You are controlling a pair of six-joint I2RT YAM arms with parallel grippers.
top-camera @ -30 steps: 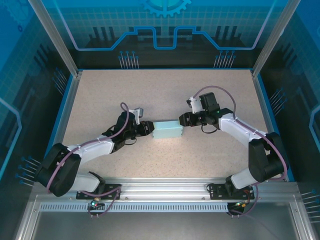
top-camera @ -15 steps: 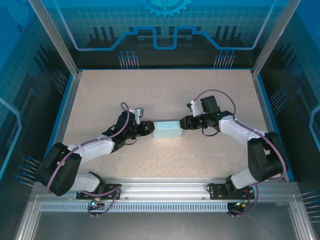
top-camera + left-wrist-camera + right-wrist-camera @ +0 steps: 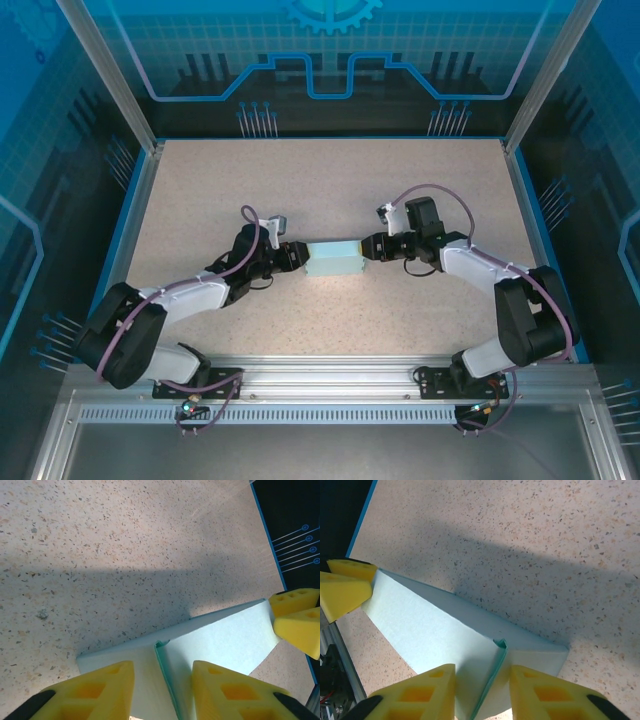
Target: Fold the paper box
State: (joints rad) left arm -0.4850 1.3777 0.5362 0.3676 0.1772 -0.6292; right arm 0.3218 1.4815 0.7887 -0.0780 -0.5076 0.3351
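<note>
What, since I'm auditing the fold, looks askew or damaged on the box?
Nothing torn. The box lies flat, but the flap seam at each end gapes slightly, edges not flush.

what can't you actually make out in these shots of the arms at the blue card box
- Top view: how the left gripper and right gripper meet the pale light-blue paper box; too small to tell.
- Left wrist view: the box's near end is cut off by the bottom edge, so the grip is unclear.
- Right wrist view: the same.

table (image 3: 330, 190): speckled beige | walls (image 3: 200, 45): blue circuit-print panels | frame (image 3: 330, 375): aluminium
</note>
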